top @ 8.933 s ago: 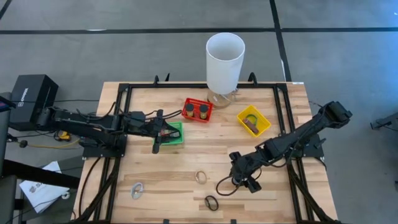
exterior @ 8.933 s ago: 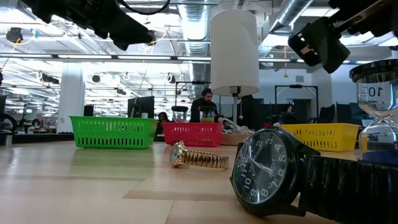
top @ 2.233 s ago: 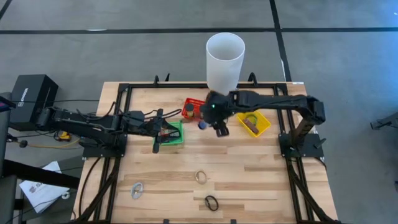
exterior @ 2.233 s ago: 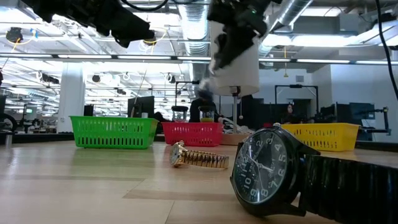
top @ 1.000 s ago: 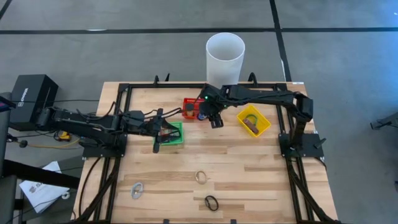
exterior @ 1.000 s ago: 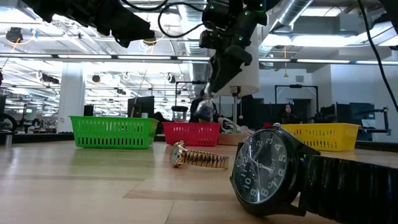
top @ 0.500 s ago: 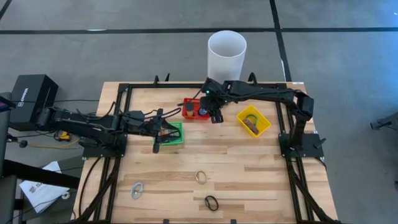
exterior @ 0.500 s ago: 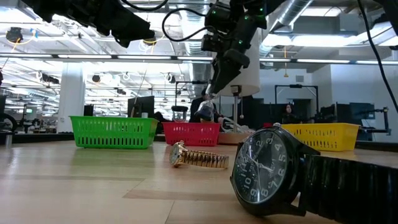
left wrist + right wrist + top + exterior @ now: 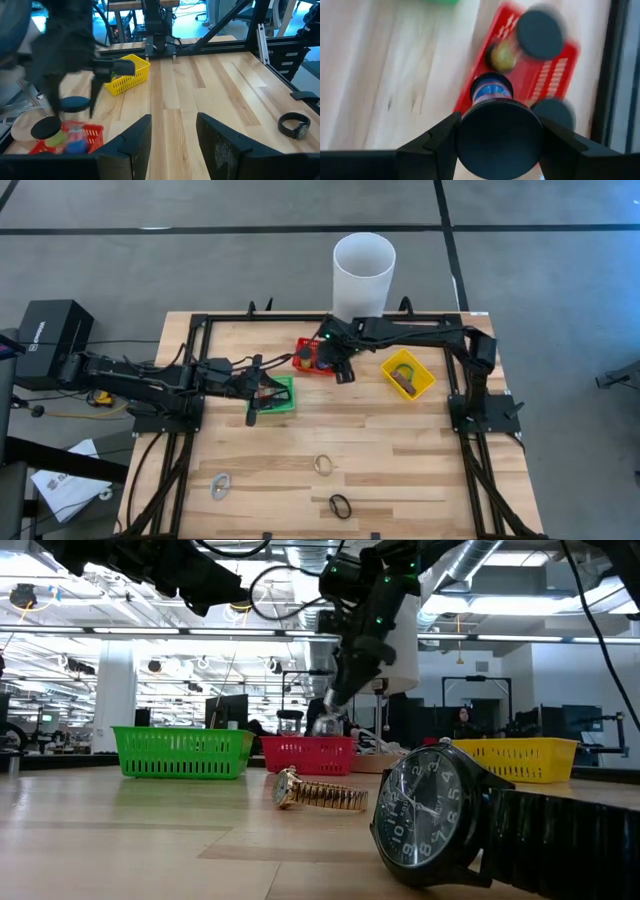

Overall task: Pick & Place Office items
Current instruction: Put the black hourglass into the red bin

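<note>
Taking the red basket as the anchor and going left to right. Far off to its left and toward the front edge: a silvery watch lying on the table. Just left of the basket: the left gripper, parked over the green basket, fingers spread apart with nothing between them in its wrist view. Looks like it's just waiting.

At the basket itself: the right gripper, hovering right over it, clamped on an hourglass with dark end caps and blue stuff inside. Already in the basket: two more timers, dark caps up, one with yellow filling.

In front of the basket, well apart from it: a gold watch, then a black watch nearer the front edge. Off to the right of the basket: the yellow basket, something dark lying in it.

Step in hand, best guess: placing, hourglass about to join the others. Next move probably needs lowering into the free spot beside the two caps without knocking them, then letting go. Hard to tell how much room is left in there.
</note>
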Tool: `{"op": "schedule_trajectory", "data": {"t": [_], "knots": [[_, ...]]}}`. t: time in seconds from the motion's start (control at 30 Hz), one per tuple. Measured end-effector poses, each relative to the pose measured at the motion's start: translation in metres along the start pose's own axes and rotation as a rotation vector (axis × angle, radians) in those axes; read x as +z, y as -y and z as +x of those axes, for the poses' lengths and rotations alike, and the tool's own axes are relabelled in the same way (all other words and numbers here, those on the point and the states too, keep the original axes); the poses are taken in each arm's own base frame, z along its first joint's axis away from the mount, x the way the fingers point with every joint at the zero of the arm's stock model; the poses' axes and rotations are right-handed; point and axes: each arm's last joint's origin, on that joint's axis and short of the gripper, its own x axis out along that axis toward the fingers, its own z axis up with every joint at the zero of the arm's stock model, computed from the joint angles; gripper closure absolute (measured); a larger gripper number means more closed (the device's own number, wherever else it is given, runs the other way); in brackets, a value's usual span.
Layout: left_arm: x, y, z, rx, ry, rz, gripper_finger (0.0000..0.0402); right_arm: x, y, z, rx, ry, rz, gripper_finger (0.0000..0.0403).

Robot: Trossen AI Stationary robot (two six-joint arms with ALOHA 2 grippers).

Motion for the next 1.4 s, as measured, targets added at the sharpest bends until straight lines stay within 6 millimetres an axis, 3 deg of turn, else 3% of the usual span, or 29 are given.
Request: {"op": "schedule_trajectory", "data": {"t": [0.27, 0.97, 1.4], "knots": [[0.0, 0.0, 0.0, 0.0, 0.0, 0.0, 0.0253, -0.001, -0.006, 0.015, 0.013, -0.054, -0.048, 0.0198], [0.0, 0.0, 0.0, 0.0, 0.0, 0.0, 0.0253, 0.007, -0.042, 0.011, 0.223, -0.062, -0.115, 0.0197], [0.0, 0.0, 0.0, -0.002, -0.001, 0.0, 0.0253, 0.01, -0.044, 0.014, 0.213, -0.034, -0.156, 0.0175]]}}
